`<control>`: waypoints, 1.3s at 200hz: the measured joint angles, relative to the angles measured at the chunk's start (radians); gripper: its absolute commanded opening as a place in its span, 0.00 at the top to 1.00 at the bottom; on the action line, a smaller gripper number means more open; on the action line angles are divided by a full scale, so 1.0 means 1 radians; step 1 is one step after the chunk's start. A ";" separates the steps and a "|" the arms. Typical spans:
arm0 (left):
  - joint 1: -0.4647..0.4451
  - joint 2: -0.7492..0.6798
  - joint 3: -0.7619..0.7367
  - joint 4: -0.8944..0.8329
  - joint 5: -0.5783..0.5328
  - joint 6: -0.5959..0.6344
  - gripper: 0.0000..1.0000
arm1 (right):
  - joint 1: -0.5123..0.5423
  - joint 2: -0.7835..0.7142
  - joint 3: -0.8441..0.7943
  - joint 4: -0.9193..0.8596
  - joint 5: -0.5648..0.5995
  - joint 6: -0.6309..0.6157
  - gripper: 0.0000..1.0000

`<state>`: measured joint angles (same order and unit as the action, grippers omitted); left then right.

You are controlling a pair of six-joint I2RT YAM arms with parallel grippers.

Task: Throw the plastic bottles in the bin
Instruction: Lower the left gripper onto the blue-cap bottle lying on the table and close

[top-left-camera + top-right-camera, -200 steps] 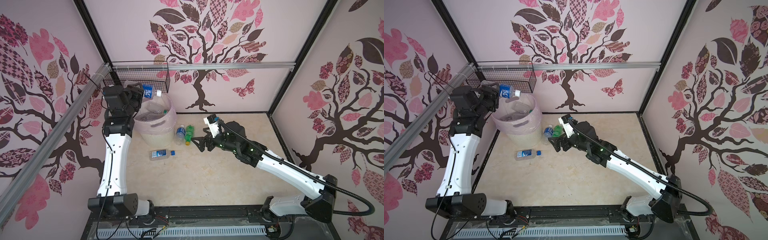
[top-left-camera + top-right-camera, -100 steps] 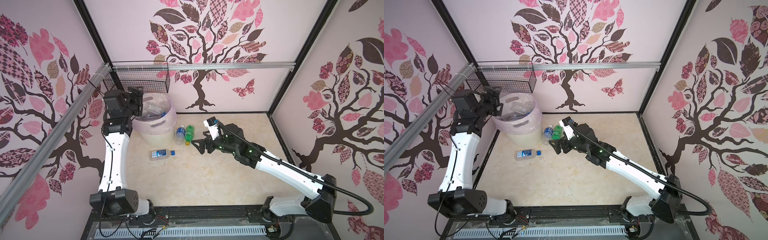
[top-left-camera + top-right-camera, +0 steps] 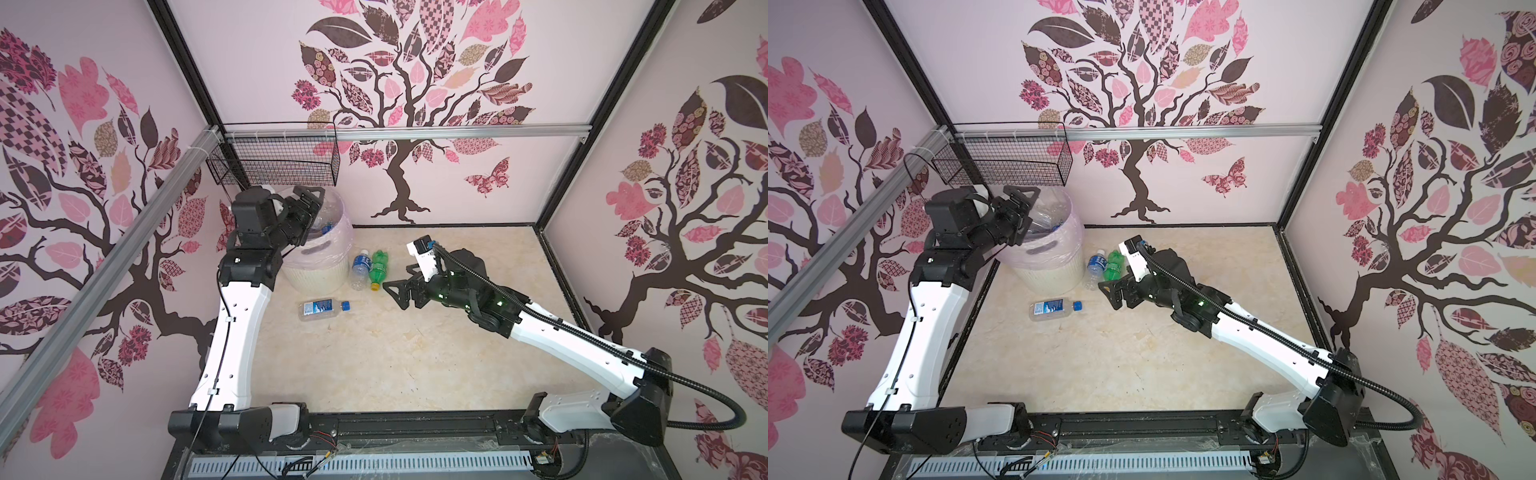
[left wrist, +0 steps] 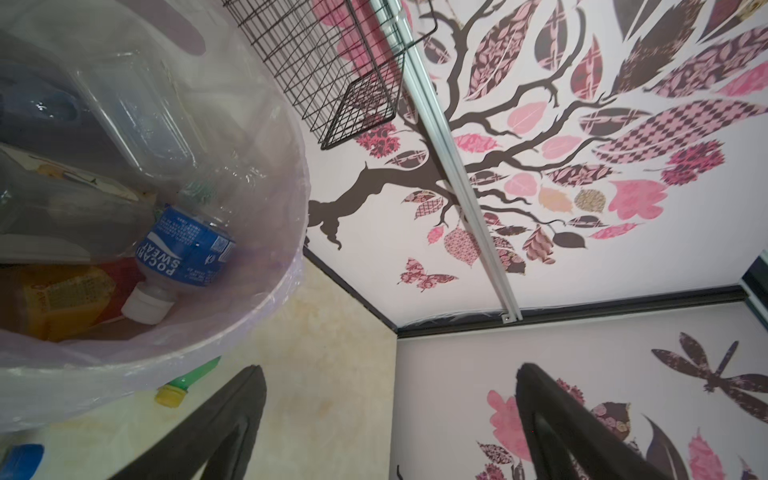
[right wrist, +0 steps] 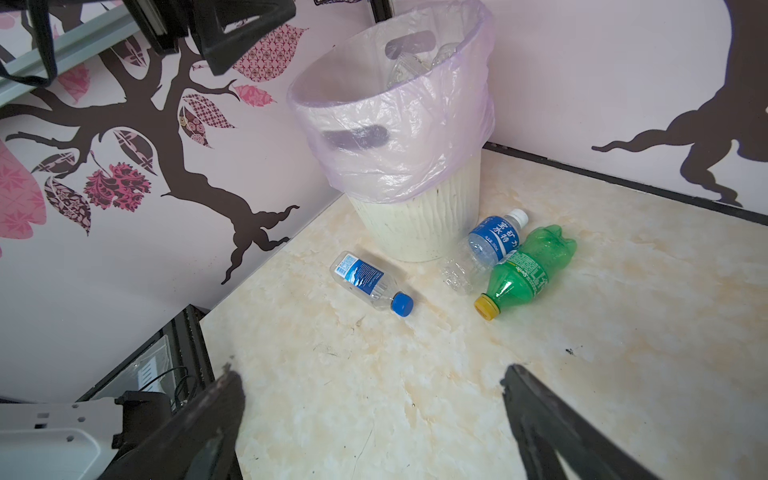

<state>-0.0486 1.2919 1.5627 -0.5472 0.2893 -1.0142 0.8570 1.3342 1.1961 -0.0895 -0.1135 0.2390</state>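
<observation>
The bin [image 3: 320, 266] stands in the back left corner, lined with a thin purple bag; bottles lie inside, among them a blue-labelled white-capped one [image 4: 183, 249]. My left gripper [image 3: 309, 203] hangs open and empty over the bin's left rim [image 4: 232, 332]. Three plastic bottles lie on the floor. A clear one with a blue cap [image 5: 370, 280] is in front of the bin. A blue-labelled one [image 5: 492, 241] and a green one [image 5: 528, 270] lie side by side to the bin's right. My right gripper [image 5: 369, 370] is open and empty, high above the floor.
A black wire mesh basket [image 3: 274, 160] hangs on the back rail above the bin. Walls enclose the floor on three sides. A clear plastic box [image 4: 137, 112] and an orange carton [image 4: 62, 299] also lie in the bin.
My left gripper opened and the blue-labelled bottle it held over the bin dropped in. My right gripper shifted slightly.
</observation>
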 measured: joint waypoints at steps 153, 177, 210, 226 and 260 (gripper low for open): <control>-0.028 -0.281 -0.711 0.052 -0.114 -0.174 0.03 | 0.113 0.020 -0.027 -0.043 0.185 -0.117 0.00; 0.043 -0.275 -0.802 0.087 -0.090 -0.238 0.03 | 0.122 0.049 -0.027 -0.046 0.195 -0.131 0.01; 0.091 -0.253 -0.880 0.121 -0.058 -0.302 0.03 | 0.125 0.106 -0.027 -0.035 0.201 -0.138 0.00; 0.105 -0.231 -0.895 0.146 -0.052 -0.329 0.03 | 0.126 0.140 -0.027 -0.020 0.209 -0.138 0.00; 0.116 -0.183 -0.912 0.204 -0.050 -0.386 0.03 | 0.136 0.209 -0.030 0.024 0.218 -0.126 0.01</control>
<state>0.0669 1.1084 0.6502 -0.3435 0.2394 -1.4006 0.9928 1.5433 1.1660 -0.0654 0.1043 0.1127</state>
